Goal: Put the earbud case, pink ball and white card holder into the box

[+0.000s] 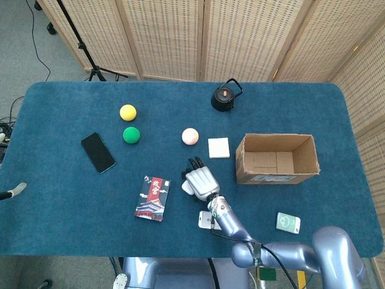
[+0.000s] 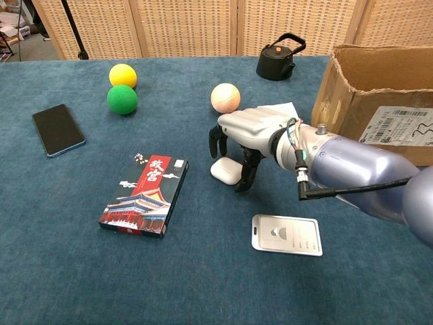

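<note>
The white earbud case [image 1: 187,187] [image 2: 225,171] lies on the blue cloth, and my right hand [image 1: 200,180] [image 2: 247,132] arches over it. The thumb stands at the case's right side and the fingers hang over its left end; no firm grip shows. The pink ball [image 1: 190,136] [image 2: 225,97] sits just beyond the hand. The white card holder [image 1: 206,219] [image 2: 287,235] lies flat near the table's front edge. The cardboard box [image 1: 277,174] [image 2: 345,88] stands open to the right. A grey tip [image 1: 13,191] shows at the left edge; whether it is my left hand is unclear.
A red-and-black booklet [image 1: 153,198] lies left of the case, and a phone [image 1: 98,152] further left. Yellow [image 1: 127,112] and green [image 1: 131,135] balls sit at the back left. A black kettle [image 1: 226,96], a white pad [image 1: 219,147] and a green card [image 1: 288,222] are also on the table.
</note>
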{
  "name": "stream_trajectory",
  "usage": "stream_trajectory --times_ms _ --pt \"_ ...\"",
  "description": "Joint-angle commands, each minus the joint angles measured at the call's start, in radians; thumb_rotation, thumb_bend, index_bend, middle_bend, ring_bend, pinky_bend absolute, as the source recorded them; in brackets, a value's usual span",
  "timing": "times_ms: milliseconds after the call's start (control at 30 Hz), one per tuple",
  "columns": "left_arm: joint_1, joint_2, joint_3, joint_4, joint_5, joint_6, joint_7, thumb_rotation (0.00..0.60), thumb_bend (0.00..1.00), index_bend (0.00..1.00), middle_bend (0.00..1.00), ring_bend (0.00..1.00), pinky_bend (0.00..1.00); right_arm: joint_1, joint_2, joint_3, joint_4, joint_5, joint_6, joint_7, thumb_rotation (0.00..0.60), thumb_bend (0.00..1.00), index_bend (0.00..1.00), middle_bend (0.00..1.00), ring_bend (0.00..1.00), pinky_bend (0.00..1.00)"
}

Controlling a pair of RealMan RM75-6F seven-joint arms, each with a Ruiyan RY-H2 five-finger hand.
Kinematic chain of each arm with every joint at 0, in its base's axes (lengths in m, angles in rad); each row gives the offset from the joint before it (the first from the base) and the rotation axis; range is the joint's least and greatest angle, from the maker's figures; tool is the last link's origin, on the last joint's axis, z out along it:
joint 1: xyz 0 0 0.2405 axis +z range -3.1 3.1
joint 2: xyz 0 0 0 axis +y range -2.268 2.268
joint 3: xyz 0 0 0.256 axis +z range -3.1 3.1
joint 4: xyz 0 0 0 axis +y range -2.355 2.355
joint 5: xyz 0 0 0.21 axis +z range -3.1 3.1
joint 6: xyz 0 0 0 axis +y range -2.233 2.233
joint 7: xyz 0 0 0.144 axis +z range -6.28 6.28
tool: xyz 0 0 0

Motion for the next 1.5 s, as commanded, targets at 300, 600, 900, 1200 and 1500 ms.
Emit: stream_trajectory --times_ms 300,600,900,1200,1500 --pt "0.001 0.003 -0.005 -0.001 0.001 -0.006 -0.003 0.600 0.00 0.00 0.00 0.00 0.00 0.005 -0.027 -0.015 0.061 -0.035 -0.010 0.034 0.600 0.20 0.45 0.40 0.10 0.00" --pt "0.003 0.003 -0.005 -0.001 0.004 -0.010 -0.005 0.600 0.00 0.00 0.00 0.00 0.00 -0.008 -0.028 -0.021 0.060 -0.110 0.019 0.078 0.600 0.35 0.53 0.47 0.16 0.00" --pt "0.000 0.001 -0.007 -0.001 0.002 -0.020 0.000 0.600 0.00 0.00 0.00 0.00 0.00 -0.022 0.017 -0.009 -0.016 -0.177 0.048 0.113 0.600 0.41 0.54 0.47 0.16 0.00" --pt "0.000 -0.002 -0.007 -0.002 0.002 -0.026 0.008 0.600 0.00 0.00 0.00 0.00 0.00 -0.032 0.239 0.085 -0.326 -0.290 0.146 0.086 0.600 0.41 0.54 0.47 0.16 0.00" --pt "0.003 -0.002 -0.003 -0.011 0.010 -0.022 0.017 0.600 0.00 0.00 0.00 0.00 0.00 -0.100 0.531 0.183 -0.421 -0.233 0.184 0.105 0.600 0.46 0.54 0.47 0.16 0.00"
